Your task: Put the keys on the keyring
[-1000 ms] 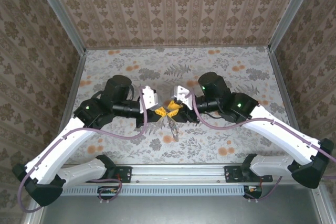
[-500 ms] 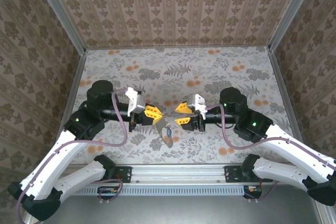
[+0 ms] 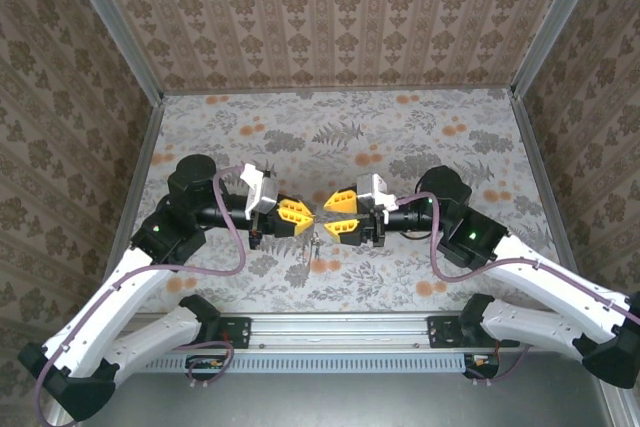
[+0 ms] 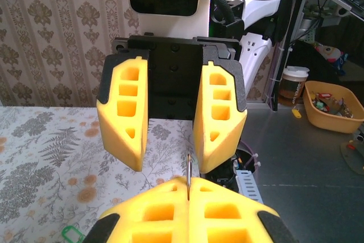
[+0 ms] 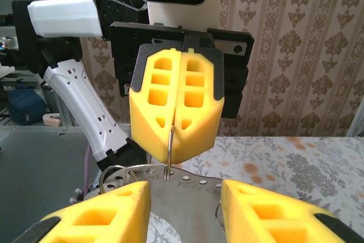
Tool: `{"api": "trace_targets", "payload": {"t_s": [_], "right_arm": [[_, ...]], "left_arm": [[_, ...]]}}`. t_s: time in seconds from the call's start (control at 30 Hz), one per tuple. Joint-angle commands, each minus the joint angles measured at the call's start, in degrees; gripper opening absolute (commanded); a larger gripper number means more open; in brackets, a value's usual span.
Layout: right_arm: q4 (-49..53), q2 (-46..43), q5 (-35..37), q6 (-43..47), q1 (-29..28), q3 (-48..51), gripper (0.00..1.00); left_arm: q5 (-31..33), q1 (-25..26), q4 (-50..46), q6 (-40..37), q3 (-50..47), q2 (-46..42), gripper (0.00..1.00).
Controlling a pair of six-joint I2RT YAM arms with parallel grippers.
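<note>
My left gripper [image 3: 292,217] is shut on the keyring [image 5: 169,146], a thin grey metal loop seen edge-on between its yellow pads [image 4: 187,176]. A flat metal plate with a row of holes [image 5: 187,203] hangs from the loop, with small rings [image 5: 111,174] at its edge. From above it is a thin sliver [image 3: 314,240] below the grippers. My right gripper [image 3: 340,215] faces the left one tip to tip, open, its fingers [image 5: 96,220] in front of the plate without pinching it. A small green thing [image 4: 73,234], perhaps a key's head, lies on the table.
Patterned walls close the table on three sides. A metal rail [image 3: 340,332] with both arm bases runs along the near edge. Beyond the table's right side stand a yellow tub [image 4: 333,106] and a cup [image 4: 293,81].
Both arms pulled apart and back from a close meeting, then the grippers came near each other again. The hanging plate now sits a little higher. The left gripper stayed shut.
</note>
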State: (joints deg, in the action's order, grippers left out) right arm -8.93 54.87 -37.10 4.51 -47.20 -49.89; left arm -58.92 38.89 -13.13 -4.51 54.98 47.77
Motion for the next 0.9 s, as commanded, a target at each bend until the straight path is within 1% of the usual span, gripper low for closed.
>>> {"api": "trace_targets", "payload": {"t_s": [0.0, 0.1, 0.17, 0.27, 0.37, 0.43, 0.47, 0.5, 0.57, 0.6, 0.63, 0.7, 0.77, 0.83, 0.87], "right_arm": [[-3.16, 0.31, -2.34, -1.41, -0.24, 0.33, 0.39], [-3.56, 0.80, -2.67, -1.57, -0.30, 0.28, 0.37], [-3.64, 1.26, -3.02, -1.61, -0.27, -0.11, 0.34], [-3.57, 1.84, -3.08, -1.61, -0.27, -0.38, 0.24], [-2.34, 2.60, -3.27, -1.14, -0.30, -1.16, 0.10], [-1.11, 2.88, -3.21, -0.62, -0.31, -1.62, 0.03], [-0.51, 2.85, -3.07, -0.27, -0.31, -1.88, 0.00], [-0.05, 2.72, -3.05, 0.00, -0.28, -2.11, 0.00], [1.51, 2.44, -2.36, 0.77, -0.26, -2.76, 0.00], [3.20, 2.52, -1.60, 1.29, -0.26, -3.63, 0.00], [4.97, 2.73, -0.84, 1.74, -0.21, -4.57, 0.00], [10.80, 3.87, 1.09, 3.57, -0.04, -7.29, 0.00], [15.30, 5.07, 2.26, 5.08, 0.09, -9.40, 0.00], [18.17, 6.13, 2.45, 6.19, 0.09, -10.96, 0.00], [18.97, 6.42, 2.47, 6.51, 0.14, -11.34, 0.00]], "left_arm": [[-1.05, -0.23, 4.00, 1.58, -0.69, -0.82, 0.00], [-0.63, -0.27, 5.40, 2.20, -1.33, -0.75, 0.00], [-0.46, -0.13, 6.61, 2.78, -1.85, -0.91, 0.00], [-0.08, -0.01, 7.91, 3.32, -2.46, -0.86, 0.00], [0.11, 0.10, 8.96, 3.84, -2.91, -0.85, 0.00], [0.20, 0.13, 9.57, 4.16, -3.00, -0.85, 0.00], [0.28, 0.13, 9.69, 4.30, -3.03, -0.76, 0.00], [0.42, 0.27, 9.50, 4.28, -2.84, -0.63, 0.00], [0.96, 0.42, 5.75, 2.18, -1.05, 0.04, 0.00], [1.65, 0.64, 1.04, -0.26, 0.87, 0.77, 0.07], [2.70, 0.91, -3.43, -2.62, 2.57, 1.38, 0.17], [6.56, 1.89, -13.07, -7.81, 6.55, 2.82, 0.31], [10.39, 2.45, -19.19, -11.19, 9.41, 3.90, 0.35], [13.02, 2.68, -22.13, -12.63, 10.93, 4.83, 0.35], [13.86, 2.76, -22.89, -13.14, 11.48, 5.17, 0.33]]}}
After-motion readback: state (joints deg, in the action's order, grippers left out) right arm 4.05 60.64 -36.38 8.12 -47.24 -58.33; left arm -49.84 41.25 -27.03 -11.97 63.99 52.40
